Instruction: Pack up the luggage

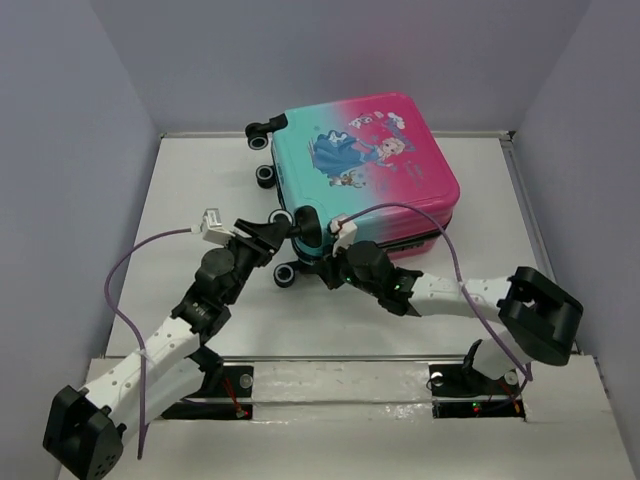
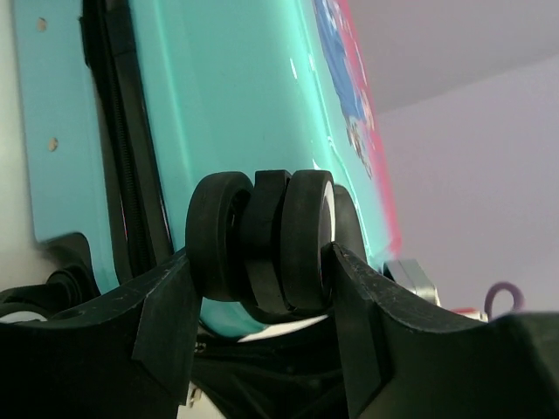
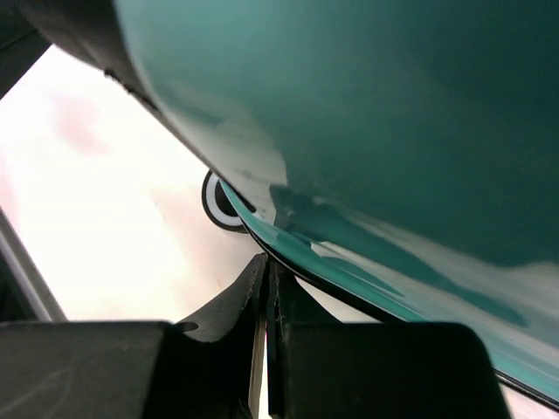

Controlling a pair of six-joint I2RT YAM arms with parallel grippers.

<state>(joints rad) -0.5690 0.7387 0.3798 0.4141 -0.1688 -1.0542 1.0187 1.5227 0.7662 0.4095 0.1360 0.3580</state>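
The luggage (image 1: 370, 170) lies flat and closed on the table, teal on the left and pink on the right, with a princess print on top. My left gripper (image 1: 287, 228) is shut on one of its black double wheels (image 2: 262, 244), with a finger touching each side of the wheel. The teal shell (image 2: 227, 87) fills the left wrist view above it. My right gripper (image 1: 328, 264) is shut with its fingers pressed together. Its tips (image 3: 266, 266) touch the black trim under the teal shell (image 3: 393, 113) at the near left corner. Nothing shows between them.
Three other black wheels show: two (image 1: 264, 130) at the luggage's far left and one (image 1: 286, 274) by the right gripper, which also shows in the right wrist view (image 3: 218, 205). Purple cables (image 1: 130, 265) loop from both arms. Grey walls enclose the white table (image 1: 200, 180).
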